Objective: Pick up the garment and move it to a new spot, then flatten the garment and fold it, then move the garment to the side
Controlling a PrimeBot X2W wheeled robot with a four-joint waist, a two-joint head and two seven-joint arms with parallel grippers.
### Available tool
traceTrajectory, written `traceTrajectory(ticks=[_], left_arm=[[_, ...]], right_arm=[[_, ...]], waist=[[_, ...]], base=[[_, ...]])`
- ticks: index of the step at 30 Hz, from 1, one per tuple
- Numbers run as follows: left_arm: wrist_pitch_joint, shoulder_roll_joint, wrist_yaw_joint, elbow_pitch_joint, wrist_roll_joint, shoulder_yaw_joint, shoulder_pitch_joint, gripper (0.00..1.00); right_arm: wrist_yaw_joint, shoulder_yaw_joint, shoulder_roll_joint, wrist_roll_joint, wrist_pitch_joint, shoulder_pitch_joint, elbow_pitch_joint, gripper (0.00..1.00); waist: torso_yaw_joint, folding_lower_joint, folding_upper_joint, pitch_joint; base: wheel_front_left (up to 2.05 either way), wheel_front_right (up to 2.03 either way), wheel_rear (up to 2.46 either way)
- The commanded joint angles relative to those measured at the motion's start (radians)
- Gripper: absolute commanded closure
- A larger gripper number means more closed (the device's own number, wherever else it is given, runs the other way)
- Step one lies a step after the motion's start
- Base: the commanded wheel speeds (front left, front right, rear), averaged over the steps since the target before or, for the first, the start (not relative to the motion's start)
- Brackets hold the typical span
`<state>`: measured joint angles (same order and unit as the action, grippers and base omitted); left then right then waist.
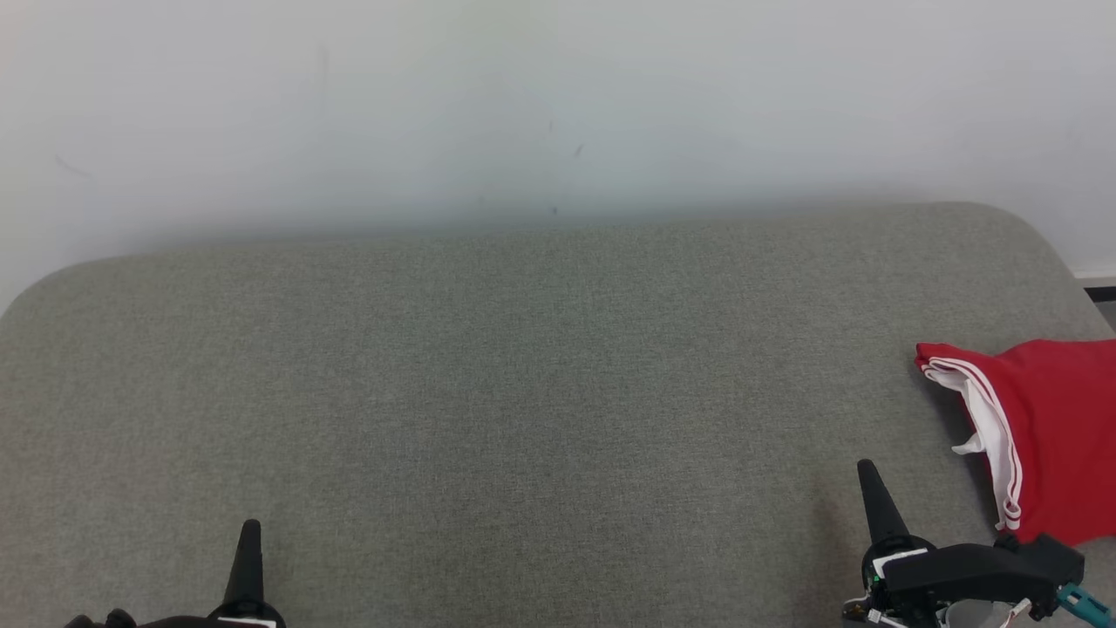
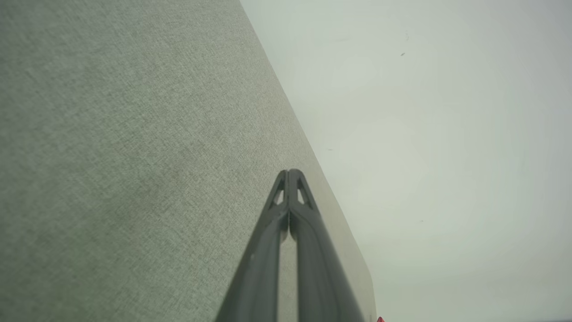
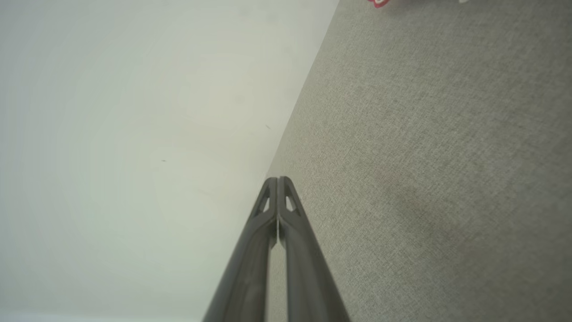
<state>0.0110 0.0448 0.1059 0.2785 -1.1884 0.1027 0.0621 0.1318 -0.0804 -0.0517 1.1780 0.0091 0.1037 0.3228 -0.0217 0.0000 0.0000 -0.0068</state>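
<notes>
Two claws, both shut tight and both empty

Left claw (image 1: 250,529): low at the left of the head view. Its fingers (image 2: 260,259) were pressed together into one dark spike, pads meeting at the tip in the left wrist view, with nothing caught between them. It pointed across bare grey cloth toward the wall (image 1: 558,105). Whether the tip touched the cloth I could not tell.

Right claw (image 1: 867,471): low at the right of the head view and likewise closed to a single point. The right wrist view showed its two fingers joined at the tip and gripping nothing. The tip stood clear of the garment, a little to its left. The black wrist housing behind the tip sat just beside the garment's near end and overlapped that edge in the head view. Contact could not be judged.

Garment (image 1: 1059,436): red, lying on the grey fabric-covered tabletop (image 1: 488,366) at its far right side, and cut off by the right border of the head view. It lay folded in layers. The left edge was turned back, showing a white inner layer and white stripe trim (image 1: 994,427) running down that edge. A sliver of red showed at the top of the right wrist view
</notes>
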Motion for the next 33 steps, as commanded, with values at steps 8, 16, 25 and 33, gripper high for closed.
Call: traceTrajectory(ticks=[8, 16, 25, 33], left_arm=[[0.025, 0.007, 0.01, -0.016, -0.103, 0.005, 0.025, 1.0], [0.042, 0.007, 0.014, -0.021, -0.172, 0.007, 0.031, 1.0], [0.061, 0.007, 0.019, -0.026, -0.247, 0.009, 0.037, 1.0], [0.077, 0.007, 0.02, -0.029, -0.309, 0.011, 0.043, 1.0]], right_arm=[[-0.001, -0.009, 0.002, 0.102, 0.027, 0.011, -0.027, 1.0], [-0.001, -0.015, 0.002, 0.176, 0.044, 0.01, -0.039, 1.0], [-0.002, -0.021, 0.002, 0.254, 0.062, 0.009, -0.051, 1.0], [-0.002, -0.026, 0.002, 0.317, 0.08, 0.009, -0.063, 1.0]], waist=[[0.004, 0.0, 0.0, 0.002], [0.007, 0.0, 0.0, 0.003], [0.011, 0.0, 0.0, 0.005], [0.014, 0.0, 0.0, 0.007]], base=[[0.0, 0.0, 0.0], [0.0, 0.0, 0.0], [0.0, 0.0, 0.0], [0.0, 0.0, 0.0]])
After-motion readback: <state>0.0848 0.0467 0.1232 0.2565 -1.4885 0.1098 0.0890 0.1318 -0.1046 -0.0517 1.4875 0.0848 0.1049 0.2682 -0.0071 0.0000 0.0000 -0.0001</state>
